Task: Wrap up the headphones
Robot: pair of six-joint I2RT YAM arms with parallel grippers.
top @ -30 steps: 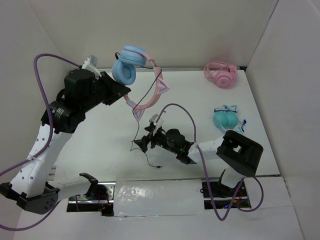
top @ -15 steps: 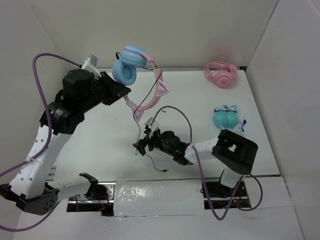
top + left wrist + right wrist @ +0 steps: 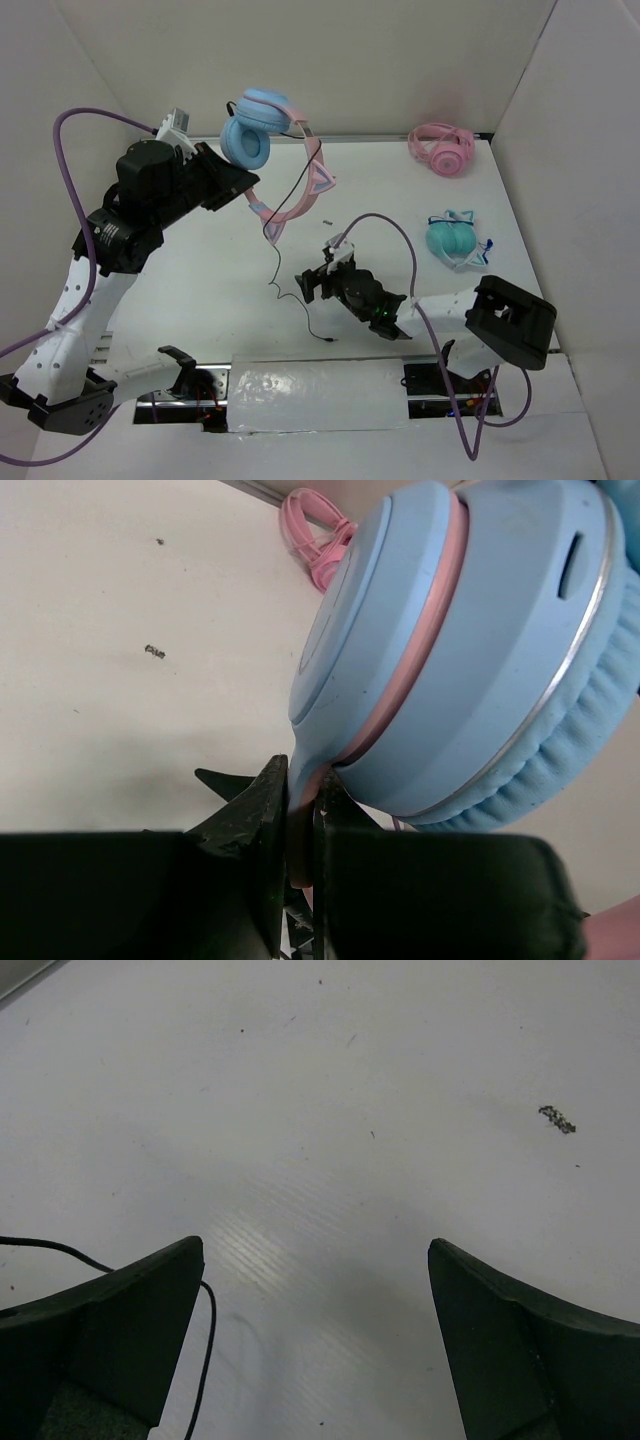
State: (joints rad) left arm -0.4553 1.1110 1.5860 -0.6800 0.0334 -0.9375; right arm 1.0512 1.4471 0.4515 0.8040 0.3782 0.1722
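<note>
L arm (image 3: pixel 80 290): white links, black joint housings, black base foot at 7 o'clock in top view. R arm (image 3: pixel 450 303): white forearm, boxy black elbow at 4 o'clock, black wrist w/ tiny green lights. Purple cable (image 3: pixel 57 135) loops off each arm. Small white block atop each wrist. Gripper fingers (image 3: pixel 100 1330) matte black, wedge-shaped, pointed tips.

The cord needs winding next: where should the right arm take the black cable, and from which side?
Probably the slack stretch of black cable hanging above the table, below the headphones the left gripper holds up. It hangs clear, so jaws can close across it; the tail lies flat. The open right gripper is on its right: approach from there.
</note>
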